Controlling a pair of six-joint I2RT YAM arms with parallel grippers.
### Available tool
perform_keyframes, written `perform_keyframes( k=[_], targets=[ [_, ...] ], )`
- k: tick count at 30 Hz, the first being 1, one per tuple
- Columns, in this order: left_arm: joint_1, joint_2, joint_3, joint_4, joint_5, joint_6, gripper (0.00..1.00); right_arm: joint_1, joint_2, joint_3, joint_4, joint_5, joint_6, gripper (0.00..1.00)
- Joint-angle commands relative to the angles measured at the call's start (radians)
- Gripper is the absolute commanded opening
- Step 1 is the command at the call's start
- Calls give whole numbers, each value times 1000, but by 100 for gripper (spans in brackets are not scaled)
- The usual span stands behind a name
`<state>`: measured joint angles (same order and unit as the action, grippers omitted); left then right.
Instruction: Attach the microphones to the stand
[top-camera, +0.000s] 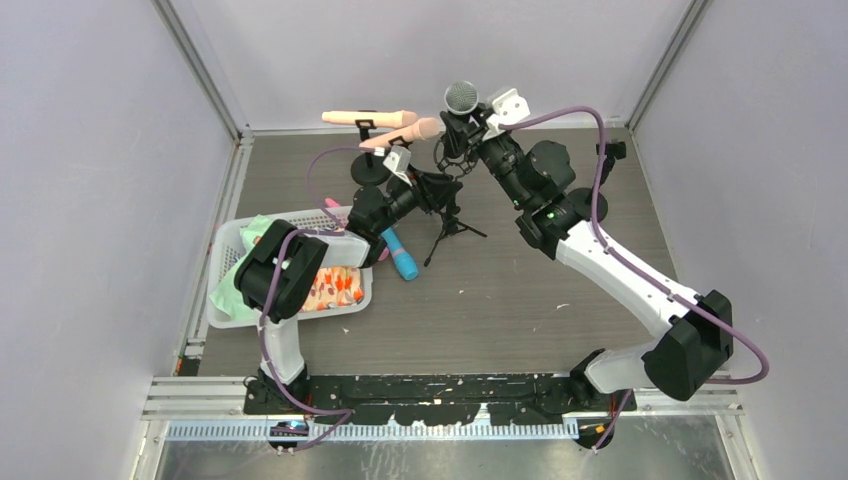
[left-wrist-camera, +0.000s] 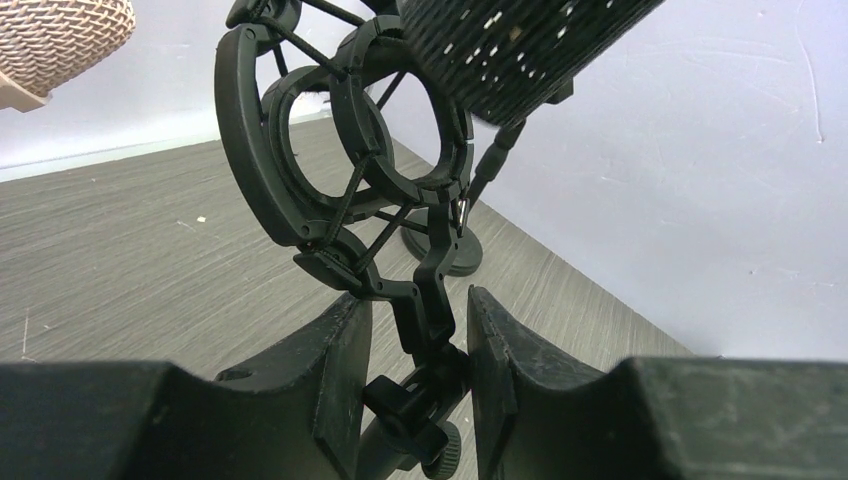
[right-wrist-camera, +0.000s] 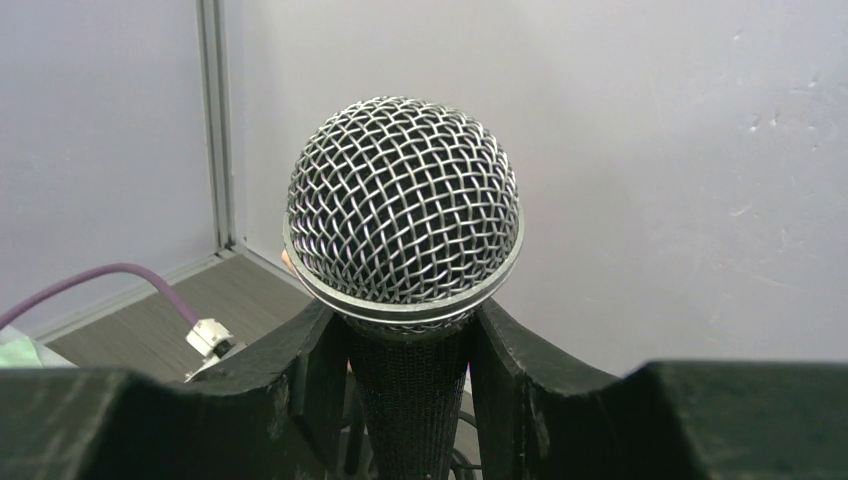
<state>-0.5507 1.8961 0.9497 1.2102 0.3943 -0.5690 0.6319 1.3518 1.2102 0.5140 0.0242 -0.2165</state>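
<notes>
Right end effector (right-wrist-camera: 405, 335) grips black microphone (right-wrist-camera: 403, 215), arm outstretched.

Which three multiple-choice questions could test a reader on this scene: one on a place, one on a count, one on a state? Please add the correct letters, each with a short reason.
1. Where does the blue microphone lie?
A) on the table, beside the basket
B) inside the basket
C) in a gripper

2. How many peach-beige microphones are in view?
A) one
B) two
C) three

3. What is the right gripper doing?
A) standing open and empty
B) holding the blue microphone
C) shut on the black microphone

Answers:
1 A: the top view shows it on the table next to the basket's rim.
2 B: both show at the far side in the top view.
3 C: the right wrist view shows both fingers clamped on its body.
</notes>
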Motion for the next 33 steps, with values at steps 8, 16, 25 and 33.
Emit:
perform_keyframes(
  k=[8,16,25,33],
  targets=[
    [-9,-34,-25,-45,65,15,1,1,44,36,35,-4,-84,1],
    [-11,-33,-22,-44,84,17,1,1,79,28,39,0,-150,1],
    [-10,-28,-19,-45,96,15,1,2,65,-88,40,-64,-248,5],
    [-12,-20,-20,-34,107,14,1,3,49,-184,44,-11,-249,5]
  ],
)
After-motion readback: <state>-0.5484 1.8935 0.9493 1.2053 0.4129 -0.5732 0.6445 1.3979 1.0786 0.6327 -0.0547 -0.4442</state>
